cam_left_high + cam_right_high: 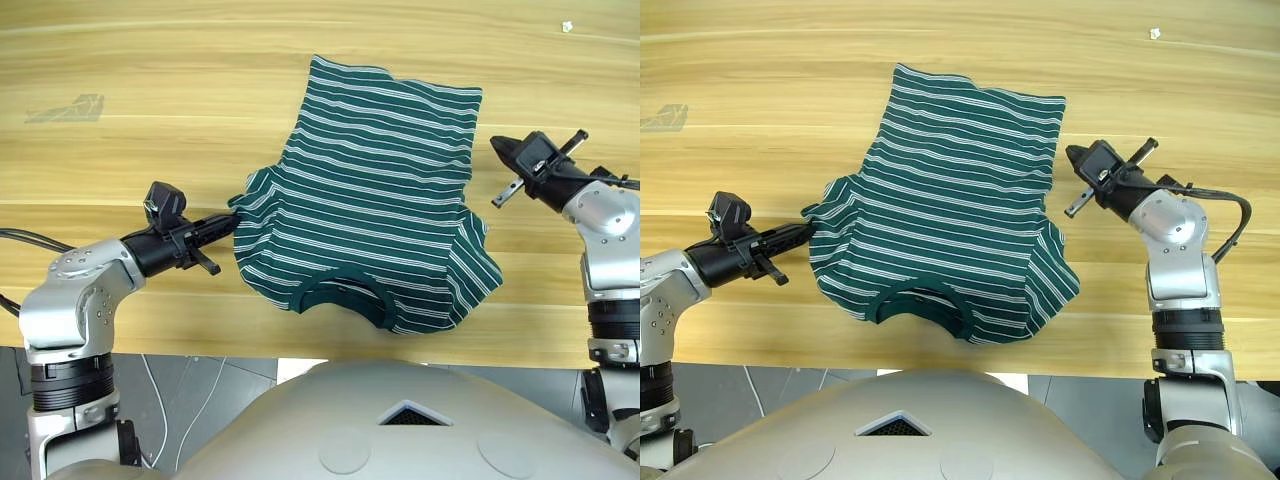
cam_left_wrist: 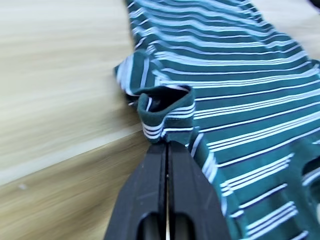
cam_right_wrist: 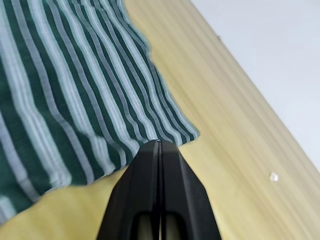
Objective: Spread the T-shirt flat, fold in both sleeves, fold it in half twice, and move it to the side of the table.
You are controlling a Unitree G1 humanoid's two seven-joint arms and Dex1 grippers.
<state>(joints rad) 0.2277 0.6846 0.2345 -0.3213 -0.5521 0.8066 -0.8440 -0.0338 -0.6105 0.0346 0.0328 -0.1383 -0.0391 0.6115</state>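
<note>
A dark green T-shirt [image 1: 375, 190] with white stripes lies on the wooden table [image 1: 150, 60], collar toward the front edge, both sleeves out to the sides, only the left one crumpled at its cuff. My left gripper [image 1: 232, 220] is at the shirt's left side, shut on the rolled cuff of the left sleeve [image 2: 167, 107]. In the left wrist view the cuff sits right at the fingertips [image 2: 161, 150]. My right gripper [image 1: 497, 146] hangs just right of the shirt, level with its far half, shut with nothing in it. The right wrist view shows the shirt's hem corner [image 3: 185, 131] just past this gripper [image 3: 159, 143].
A small white scrap [image 1: 566, 27] lies at the far right of the table. A grey mark [image 1: 70, 107] is on the wood at the left. Bare wood stretches left, right and beyond the shirt. The table's front edge [image 1: 200, 352] runs just below the collar.
</note>
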